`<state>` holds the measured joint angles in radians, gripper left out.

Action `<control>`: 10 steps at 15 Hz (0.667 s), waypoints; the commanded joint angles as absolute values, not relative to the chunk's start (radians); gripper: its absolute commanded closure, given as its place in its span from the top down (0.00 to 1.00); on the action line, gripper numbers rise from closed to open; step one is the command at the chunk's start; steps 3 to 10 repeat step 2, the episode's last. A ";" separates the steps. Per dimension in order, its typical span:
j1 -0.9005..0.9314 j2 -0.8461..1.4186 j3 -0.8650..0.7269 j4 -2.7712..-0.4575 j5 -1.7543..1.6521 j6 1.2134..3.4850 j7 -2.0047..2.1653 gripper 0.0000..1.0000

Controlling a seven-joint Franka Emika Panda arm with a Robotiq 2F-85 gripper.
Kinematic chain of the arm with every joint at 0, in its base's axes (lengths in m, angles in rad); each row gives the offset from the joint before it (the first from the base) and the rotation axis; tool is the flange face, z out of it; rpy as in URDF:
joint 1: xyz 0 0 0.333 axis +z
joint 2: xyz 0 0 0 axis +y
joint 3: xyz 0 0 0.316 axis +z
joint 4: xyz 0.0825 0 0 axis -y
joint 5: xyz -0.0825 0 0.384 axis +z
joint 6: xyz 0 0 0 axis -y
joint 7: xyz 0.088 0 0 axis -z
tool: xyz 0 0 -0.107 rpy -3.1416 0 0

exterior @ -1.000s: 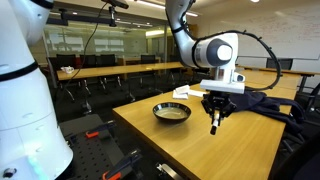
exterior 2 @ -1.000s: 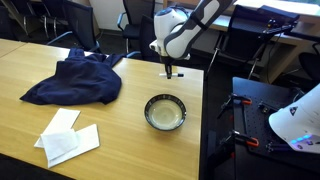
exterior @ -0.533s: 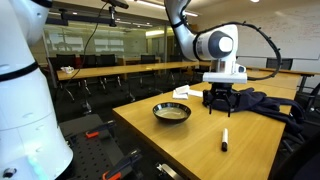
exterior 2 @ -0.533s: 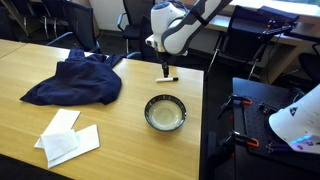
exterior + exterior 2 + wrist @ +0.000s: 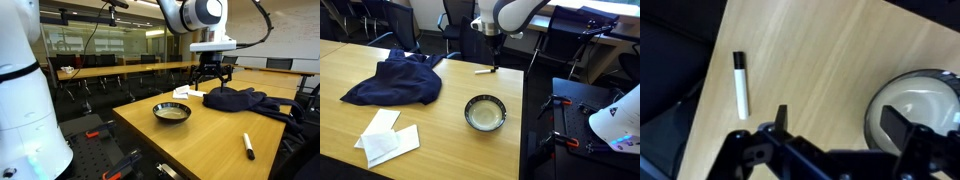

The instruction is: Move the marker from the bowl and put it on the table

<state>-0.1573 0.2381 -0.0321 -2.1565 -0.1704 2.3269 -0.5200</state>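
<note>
Retreat step, by the look of it: marker [image 5: 739,83] flat on table [image 5: 820,50], outside bowl [image 5: 876,98], placing judged done. Best handled by lifting straight up with fingers [image 5: 780,118] kept wide; no low sideways sweep, for fear of nudging the marker into a roll toward the table edge. Gripper [image 5: 837,125] spread open, nothing held. Wrist view: marker at upper left of frame, lying top to bottom, well apart from the gripper along the bottom; bowl at right edge. In an exterior view: gripper [image 5: 212,72] high at upper centre, marker [image 5: 248,146] down at lower right, well apart.
</note>
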 commanded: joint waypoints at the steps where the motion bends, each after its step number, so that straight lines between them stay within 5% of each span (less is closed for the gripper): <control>1: -0.134 0.135 -0.034 -2.236 -0.170 2.299 -0.498 1.00; 10: -0.127 0.113 -0.034 -2.253 -0.173 2.299 -0.506 1.00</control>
